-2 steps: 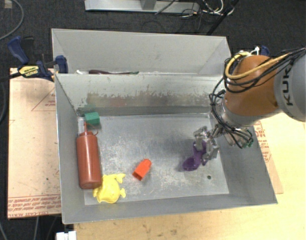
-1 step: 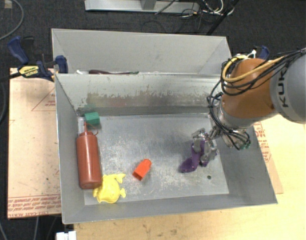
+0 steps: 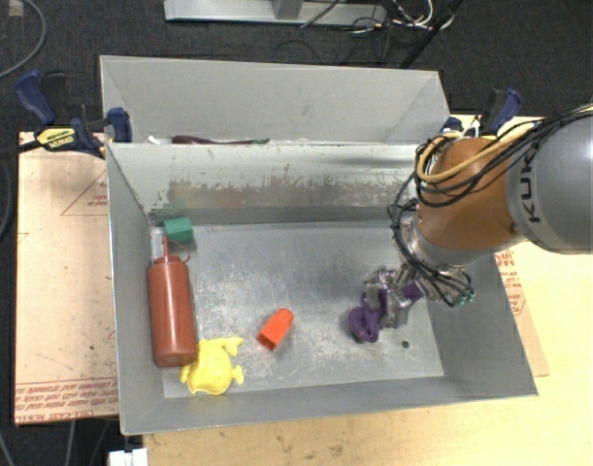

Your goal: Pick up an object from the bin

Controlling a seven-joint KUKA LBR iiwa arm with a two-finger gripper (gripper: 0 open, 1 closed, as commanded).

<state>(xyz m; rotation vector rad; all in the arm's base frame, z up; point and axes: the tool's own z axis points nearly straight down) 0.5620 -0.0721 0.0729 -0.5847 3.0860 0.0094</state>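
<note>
My gripper [image 3: 391, 299] is low at the right side of the bin floor, under the orange-covered wrist. Its metal fingers sit right on top of a small purple rubbery thing [image 3: 365, 322], touching its upper end. Part of the purple thing is hidden behind the fingers, and I cannot make out whether they close on it. A small orange block [image 3: 275, 328] lies on the floor to the left of the purple thing, well apart from the gripper.
Along the left wall lies a long red-brown bottle [image 3: 172, 305] with a green cube [image 3: 180, 230] at its top end. A yellow soft toy [image 3: 214, 365] sits at the front left corner. The arm covers the bin's right wall.
</note>
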